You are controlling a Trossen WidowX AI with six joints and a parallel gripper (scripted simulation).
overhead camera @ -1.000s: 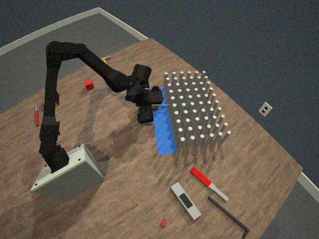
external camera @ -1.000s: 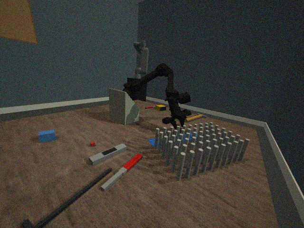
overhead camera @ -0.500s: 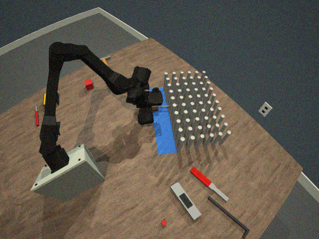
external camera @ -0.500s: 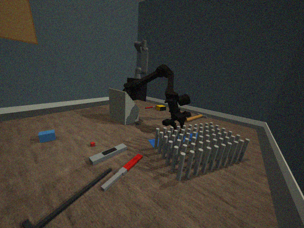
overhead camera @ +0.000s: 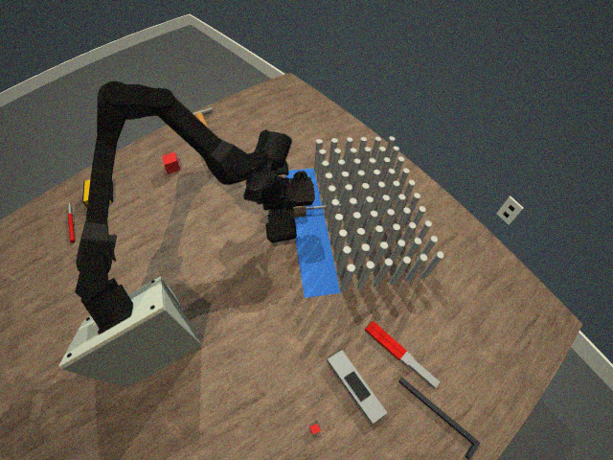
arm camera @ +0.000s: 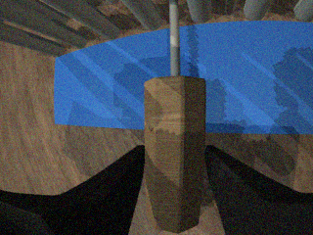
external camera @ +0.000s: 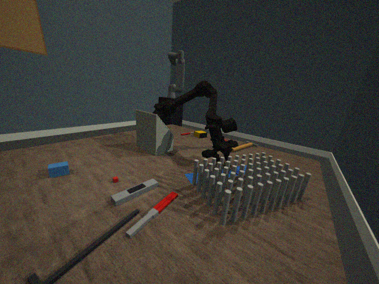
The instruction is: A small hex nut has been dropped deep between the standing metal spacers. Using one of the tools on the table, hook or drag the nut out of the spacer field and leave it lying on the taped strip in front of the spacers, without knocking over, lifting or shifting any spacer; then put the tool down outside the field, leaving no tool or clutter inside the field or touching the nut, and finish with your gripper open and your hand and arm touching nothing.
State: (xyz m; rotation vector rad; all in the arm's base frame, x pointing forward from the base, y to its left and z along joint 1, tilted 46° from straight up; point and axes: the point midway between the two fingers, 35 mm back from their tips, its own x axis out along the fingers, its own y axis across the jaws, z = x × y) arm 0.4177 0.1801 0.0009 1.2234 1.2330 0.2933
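Gripping the wooden handle [arm camera: 175, 157] of a hook tool [overhead camera: 307, 210], the gripper [overhead camera: 290, 212] stands over the taped strip [overhead camera: 316, 269], at the strip's end nearer the table's far corner; its fingers are closed on the handle, one on each side in the wrist view; the tool's thin metal shaft [arm camera: 174, 23] runs out across the blue tape toward the spacers [overhead camera: 375, 213] and goes in among them; its tip is lost between the posts, so whether it touches one cannot be told.

The spacers stand upright in a regular grid just beside the strip's long edge, on the side toward the table's right edge; the hex nut cannot be made out in any view, being hidden among the posts or too small to see.

Toward the table's near edge lie a red-and-grey flat tool [overhead camera: 400, 353], a grey block with a dark inset [overhead camera: 356, 386] and a long dark L-shaped bar [overhead camera: 438, 417], all well apart from the field; a small red cube [overhead camera: 314, 428] lies near the near edge; a larger red cube [overhead camera: 170, 162], a yellow block [external camera: 200, 134] and a red-handled tool [overhead camera: 70, 225] lie toward the left edge, behind the arm; a blue block [external camera: 58, 168] shows in the exterior view; the arm's grey base [overhead camera: 163, 316] sits toward the left corner.
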